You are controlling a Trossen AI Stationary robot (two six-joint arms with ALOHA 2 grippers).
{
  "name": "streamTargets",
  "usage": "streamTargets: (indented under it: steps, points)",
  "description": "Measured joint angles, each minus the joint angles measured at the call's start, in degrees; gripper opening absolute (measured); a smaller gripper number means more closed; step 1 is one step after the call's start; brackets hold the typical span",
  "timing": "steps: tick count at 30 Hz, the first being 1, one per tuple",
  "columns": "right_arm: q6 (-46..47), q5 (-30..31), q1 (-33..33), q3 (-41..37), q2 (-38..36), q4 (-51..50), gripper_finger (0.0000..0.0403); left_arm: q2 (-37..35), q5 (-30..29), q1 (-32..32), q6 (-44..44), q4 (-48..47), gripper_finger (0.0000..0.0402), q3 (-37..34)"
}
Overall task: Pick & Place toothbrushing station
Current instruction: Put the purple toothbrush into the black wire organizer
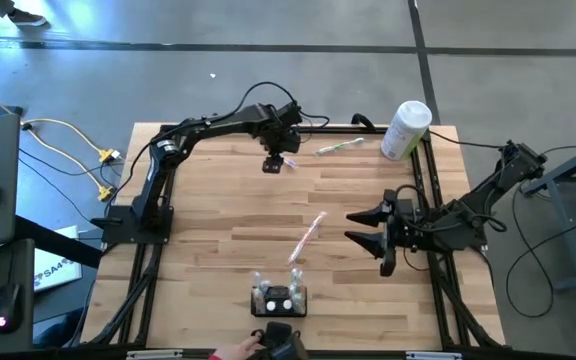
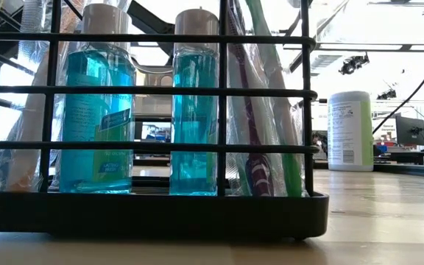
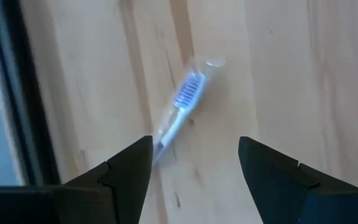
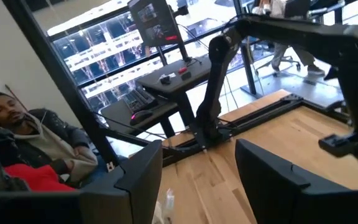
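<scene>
The toothbrushing station (image 1: 280, 297), a low black wire holder (image 2: 160, 213), rests on its base near the table's front edge. It holds two blue bottles (image 2: 193, 110) and wrapped toothbrushes (image 2: 260, 132). My left gripper (image 1: 278, 160) hangs open at the far side, pointing down. A wrapped blue-bristled toothbrush (image 3: 182, 112) lies on the wood below its fingers (image 3: 194, 174), untouched. My right gripper (image 1: 368, 228) stands open at the right, level, pointing toward the table's left, with nothing between its fingers (image 4: 197, 180). A pink toothbrush (image 1: 308, 238) lies mid-table.
A green toothbrush (image 1: 340, 147) lies near the far edge, beside a tall white container (image 1: 405, 130) at the far right corner (image 2: 350, 131). A person's hand (image 1: 233, 352) shows at the front edge. A person sits near the table's front left corner.
</scene>
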Motion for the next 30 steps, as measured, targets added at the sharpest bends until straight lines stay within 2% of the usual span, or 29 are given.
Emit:
streamTargets:
  steps: [7,12,26,30]
  points:
    - [5.3,0.0,0.1,0.0,0.0,-2.4,0.0195,0.6,0.4,-0.5,0.0,4.9,0.0235,-0.2]
    - [5.6,0.0,0.1,0.0,0.0,-2.7,0.0195,3.1,-0.6,-0.7,-0.2,6.1,0.0235,-0.3]
    - [5.4,0.0,0.1,0.0,0.0,-3.2,0.0195,8.8,-1.6,-0.6,-0.5,5.5,0.0234,0.0]
    - [5.4,0.0,0.1,0.0,0.0,-3.3,0.0195,10.2,-0.8,-0.9,-0.5,3.0,0.0210,0.1]
